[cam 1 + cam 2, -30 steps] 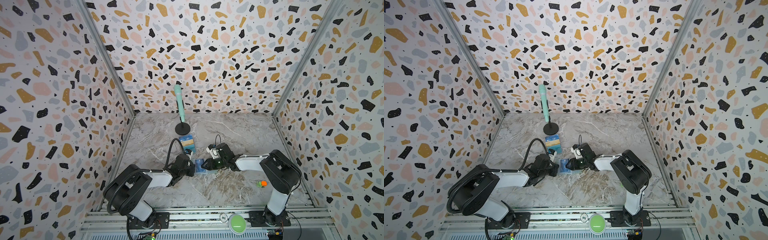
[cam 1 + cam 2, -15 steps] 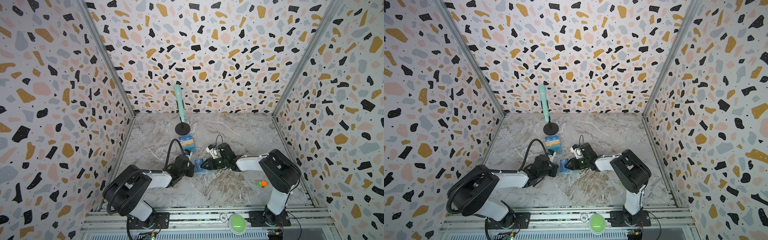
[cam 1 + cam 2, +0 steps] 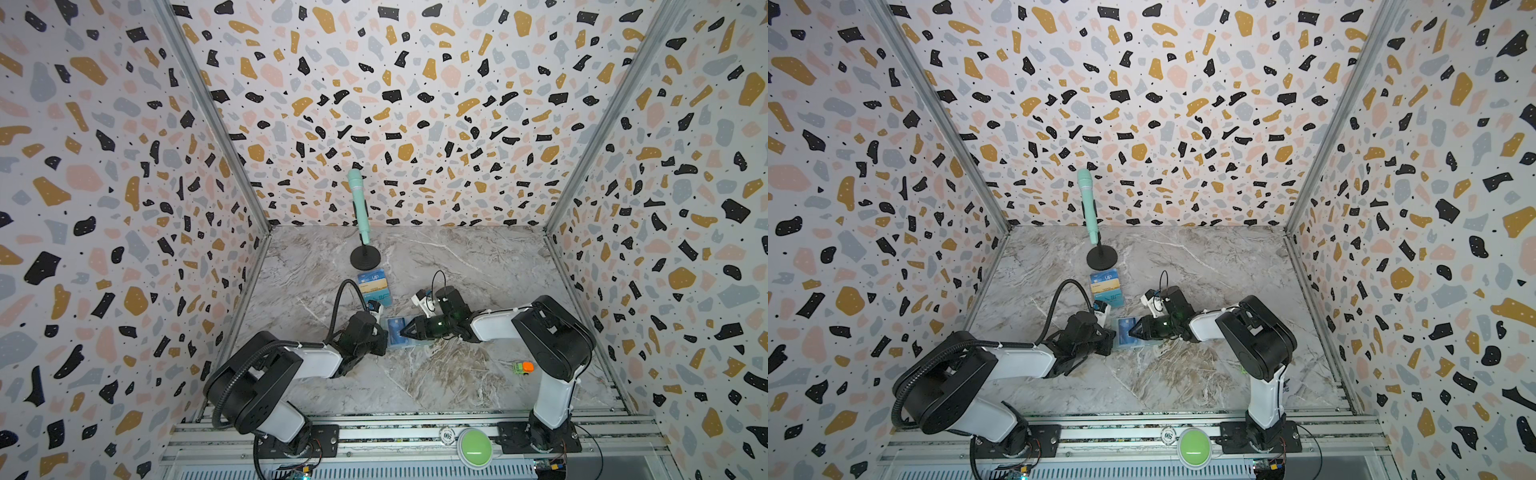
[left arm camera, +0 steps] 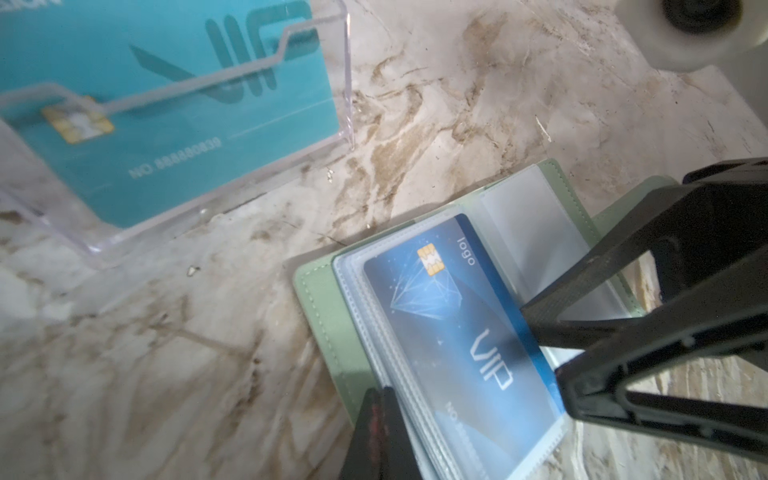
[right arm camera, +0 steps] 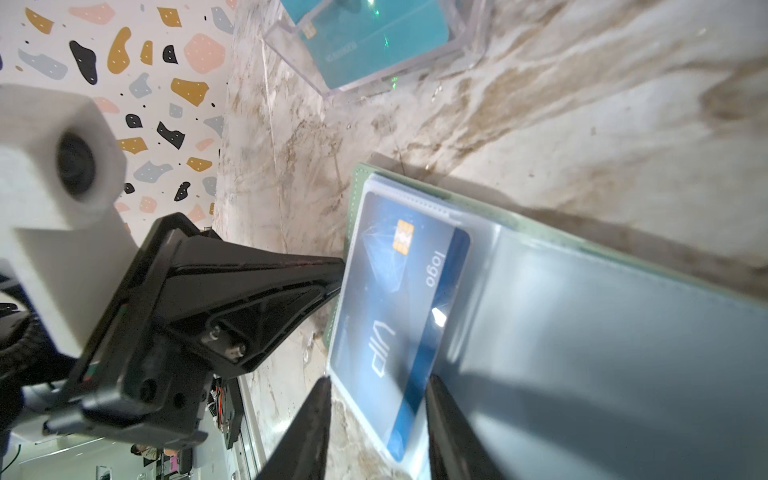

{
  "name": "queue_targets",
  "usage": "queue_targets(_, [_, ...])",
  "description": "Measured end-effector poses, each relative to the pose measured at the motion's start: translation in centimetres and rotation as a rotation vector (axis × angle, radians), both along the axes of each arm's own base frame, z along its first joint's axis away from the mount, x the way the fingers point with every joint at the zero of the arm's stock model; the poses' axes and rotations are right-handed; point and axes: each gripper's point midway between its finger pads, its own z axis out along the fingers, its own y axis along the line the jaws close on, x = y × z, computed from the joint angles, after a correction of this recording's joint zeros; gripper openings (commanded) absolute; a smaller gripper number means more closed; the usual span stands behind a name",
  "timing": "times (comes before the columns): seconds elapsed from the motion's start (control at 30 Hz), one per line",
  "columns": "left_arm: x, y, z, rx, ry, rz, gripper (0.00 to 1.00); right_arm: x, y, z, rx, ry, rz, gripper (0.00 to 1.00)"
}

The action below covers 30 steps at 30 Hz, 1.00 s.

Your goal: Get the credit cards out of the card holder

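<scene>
The mint-green card holder (image 4: 324, 307) (image 5: 540, 226) lies open on the marble floor between both arms (image 3: 409, 343) (image 3: 1136, 344). A dark blue VIP credit card (image 4: 453, 332) (image 5: 399, 299) sits in its top clear sleeve, one long edge sticking out toward the spine. My left gripper (image 4: 384, 399) (image 5: 338, 270) (image 3: 383, 336) is shut, with its tip on the holder's outer edge. My right gripper (image 5: 378, 390) (image 4: 548, 357) (image 3: 402, 331) (image 3: 1131, 331) is open, its fingers by the blue card's long edge on the spine side.
A clear tiered stand (image 3: 375, 289) (image 4: 345, 83) just behind the holder shows a teal card (image 4: 166, 124) in front and a golden card (image 3: 374, 284) behind it. A mint microphone (image 3: 358, 203) on a black base stands farther back. A small green-and-orange toy (image 3: 523, 367) lies at right.
</scene>
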Motion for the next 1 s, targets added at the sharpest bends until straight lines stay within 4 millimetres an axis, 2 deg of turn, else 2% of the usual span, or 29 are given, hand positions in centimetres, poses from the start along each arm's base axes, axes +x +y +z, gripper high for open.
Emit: queue_targets(1.0, [0.0, 0.1, 0.0, -0.015, -0.001, 0.011, 0.01, -0.3, 0.8, 1.8, 0.096, 0.017, 0.041, 0.37])
